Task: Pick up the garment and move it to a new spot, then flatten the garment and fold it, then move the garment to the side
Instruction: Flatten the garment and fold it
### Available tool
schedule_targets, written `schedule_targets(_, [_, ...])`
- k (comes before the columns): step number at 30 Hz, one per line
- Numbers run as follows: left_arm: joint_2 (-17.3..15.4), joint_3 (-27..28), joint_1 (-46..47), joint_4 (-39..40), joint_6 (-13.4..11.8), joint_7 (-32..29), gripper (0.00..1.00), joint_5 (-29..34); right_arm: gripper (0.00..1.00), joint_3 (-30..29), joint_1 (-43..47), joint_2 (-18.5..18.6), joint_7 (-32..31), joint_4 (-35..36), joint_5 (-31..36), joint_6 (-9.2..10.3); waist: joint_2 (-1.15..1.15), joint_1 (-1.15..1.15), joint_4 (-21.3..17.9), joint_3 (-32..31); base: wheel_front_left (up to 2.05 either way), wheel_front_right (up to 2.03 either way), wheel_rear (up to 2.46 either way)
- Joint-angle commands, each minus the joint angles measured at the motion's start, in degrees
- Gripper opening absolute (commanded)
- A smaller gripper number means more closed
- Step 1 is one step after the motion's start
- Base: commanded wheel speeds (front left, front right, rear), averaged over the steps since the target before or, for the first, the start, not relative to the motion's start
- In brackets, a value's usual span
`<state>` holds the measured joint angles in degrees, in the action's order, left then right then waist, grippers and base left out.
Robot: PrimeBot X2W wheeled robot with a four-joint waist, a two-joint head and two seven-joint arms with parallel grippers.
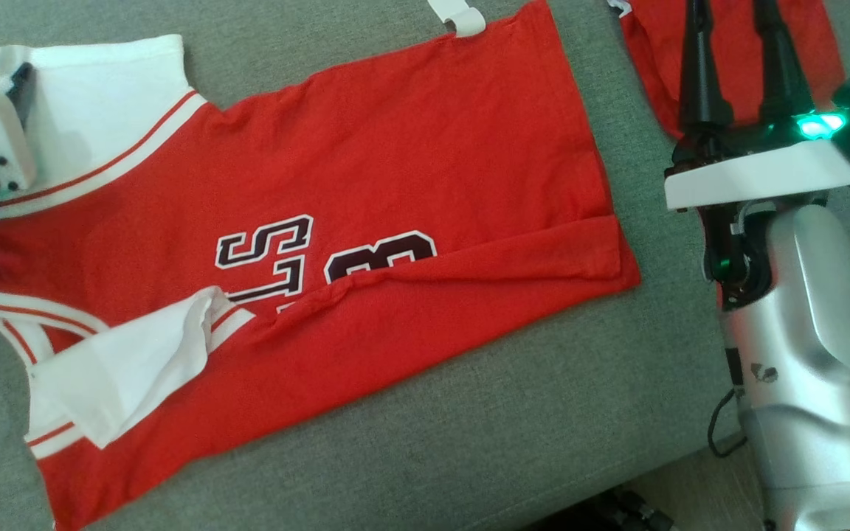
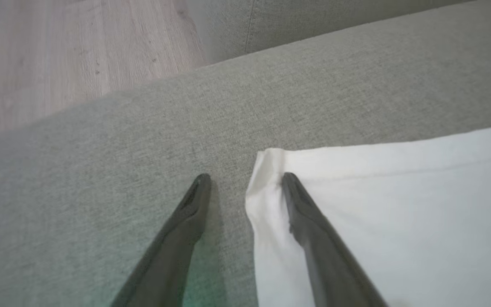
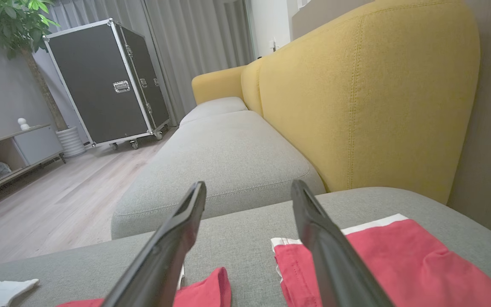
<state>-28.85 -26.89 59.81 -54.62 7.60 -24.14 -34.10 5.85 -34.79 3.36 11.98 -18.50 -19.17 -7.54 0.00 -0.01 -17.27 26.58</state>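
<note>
The red cloth jersey with white sleeves [image 1: 410,147] is a soft, matt knit, lightly creased. The grey sofa cushion [image 1: 484,442] is coarse woven fabric, rough and dull. My silver forearm shell [image 1: 816,346] is smooth, glossy plastic or metal. My right gripper [image 3: 249,184] has dark matt fingers. The pale plank floor [image 2: 58,55] shows wood grain.

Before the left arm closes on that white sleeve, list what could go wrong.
1. The left jaws stand open astride the edge of the white sleeve, one on cloth, one on the grey cushion: closing may catch only a thin edge that slips out.
2. The lower edge of the red jersey lies folded over its lettering; folding now would likely trap that crease.
3. The right jaws hang open over a second red garment and could snag it.
</note>
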Motion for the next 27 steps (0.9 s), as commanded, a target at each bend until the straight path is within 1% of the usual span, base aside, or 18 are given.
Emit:
schedule_targets(1, [-2.52, 1.34, 0.72, 0.04, -0.12, -1.03, 0.0, -0.25, 1.0, 0.4, -1.34, -0.47, -0.21, 2.03, 0.42, 0.05, 0.0, 0.01, 0.03, 0.02, 0.0, 0.0, 0.0])
schedule_targets(3, [-2.89, 0.78, 0.67, 0.06, -0.11, -0.98, 0.0, -1.1, 1.0, -0.07, -1.48, -0.47, -0.48, 1.96, 0.98, 0.05, 0.0, 0.01, 0.2, -0.12, 0.0, 0.0, 0.0])
schedule_targets(6, [-2.65, 0.53, 0.64, 0.39, -0.11, 1.58, 0.0, -2.18, 1.0, -0.88, -1.54, -0.47, -1.48, 1.57, 2.57, 0.05, 0.0, 0.01, 0.96, -0.84, 0.0, 0.0, 0.0])
schedule_targets(10, [-2.14, -0.32, 1.05, 1.9, -0.11, 8.72, 0.0, -1.64, 1.0, -1.05, -2.19, -0.08, -3.57, 0.83, 4.73, 0.05, 0.0, 0.01, 2.52, -2.57, 0.0, 0.0, 0.0])
schedule_targets(14, [-0.52, -1.46, 1.21, 3.98, -0.11, 16.78, 0.0, -0.21, 1.0, -0.25, -2.93, 2.11, -6.4, -0.62, 5.31, 0.05, 0.0, 0.01, 5.25, -4.68, 0.0, 0.0, 0.0])
schedule_targets(17, [0.91, -2.43, 0.75, 5.87, -0.11, 21.59, 0.0, 0.89, 1.0, 0.74, -3.62, 3.98, -8.66, -2.42, 4.85, 0.05, 0.0, 0.01, 7.66, -6.15, 0.0, 0.0, 0.0])
schedule_targets(22, [2.73, -4.3, -1.59, 11.07, -0.13, 25.96, 0.0, 2.12, 1.0, 2.59, -5.68, 7.39, -12.37, -7.73, 4.51, 0.05, 0.0, 0.01, 11.66, -7.61, 0.0, 0.0, 0.0])
schedule_targets(27, [3.72, -5.96, -5.51, 18.77, -1.02, 26.79, 0.0, 2.65, 1.0, 3.0, -8.24, 10.36, -17.12, -16.14, 4.66, 0.05, 0.0, 0.01, 15.51, -7.82, 0.0, 0.0, 0.0])
